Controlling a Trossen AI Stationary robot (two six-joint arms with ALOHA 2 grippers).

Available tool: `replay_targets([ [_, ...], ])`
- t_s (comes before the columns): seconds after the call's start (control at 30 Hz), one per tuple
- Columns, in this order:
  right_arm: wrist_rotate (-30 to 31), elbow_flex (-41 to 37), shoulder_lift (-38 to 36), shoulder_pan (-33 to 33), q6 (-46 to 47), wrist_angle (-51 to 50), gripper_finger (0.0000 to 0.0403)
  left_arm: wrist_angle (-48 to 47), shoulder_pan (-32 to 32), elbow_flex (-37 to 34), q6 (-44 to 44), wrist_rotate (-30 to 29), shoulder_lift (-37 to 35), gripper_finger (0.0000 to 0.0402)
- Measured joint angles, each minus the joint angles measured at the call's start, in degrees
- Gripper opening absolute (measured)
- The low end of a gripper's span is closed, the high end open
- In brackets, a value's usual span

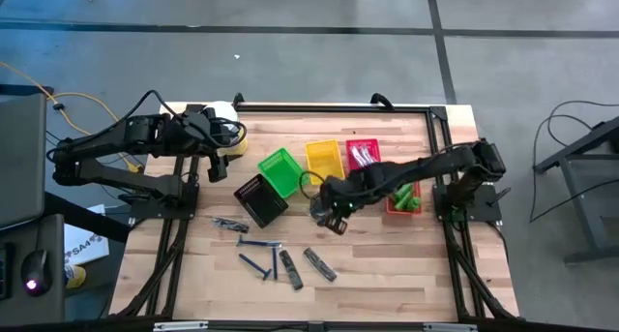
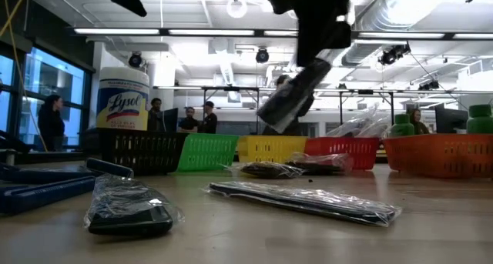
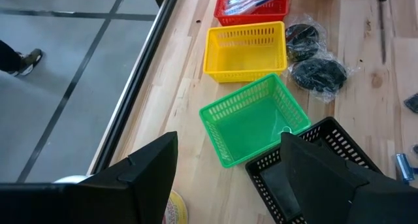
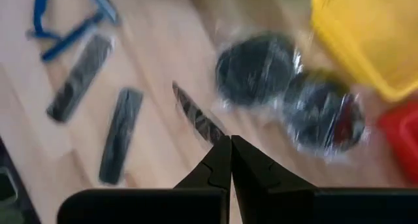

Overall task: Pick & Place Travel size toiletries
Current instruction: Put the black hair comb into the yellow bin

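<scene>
— Right gripper (image 1: pixel 331 216), seen from above: we find it near the table's middle, pinched shut. The black basket (image 1: pixel 259 198) sits near it at its 9 o'clock. We judge that is the likely drop.

— And the left gripper (image 1: pixel 215 163)?

— It is partly open and empty, waiting beside the white tub (image 1: pixel 224 112), off at 10 o'clock. The right arm already has the load.

— At table level?

— We see the held dark grey strip (image 2: pixel 296 91) aloft and tilted, its long axis running from 1 o'clock down to 7. The tub's label (image 2: pixel 123 102) reads "Lysol".

— Left wrist?

— Its fingers are parted above the green basket (image 3: pixel 251 119). We find no writing there.

— Right wrist?

— The fingertips are closed on the strip's end. Two bagged round pieces (image 4: pixel 255 67) lie on the table beyond.
</scene>
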Motion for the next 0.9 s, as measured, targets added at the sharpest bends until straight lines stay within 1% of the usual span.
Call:
replay_targets([
  [0.27,3.3,0.0,-1.4,-7.3,-2.9,4.3,0.0003,0.0,0.0,0.0,-0.3,0.0,0.0,0.0260],
  [0.53,10.6,0.0,-1.5,-14.3,-3.3,6.7,0.0003,0.0,0.0,0.0,-0.8,0.0,0.0,0.0260],
  [0.73,16.3,0.0,-1.5,-18.3,-3.3,6.9,0.0003,0.1,0.0,0.0,-0.9,0.0,0.0,0.0260],
  [0.9,17.9,0.0,-0.3,-20.5,-3.8,10.7,0.0003,0.1,0.0,0.0,-0.9,0.0,0.0,0.0260],
])
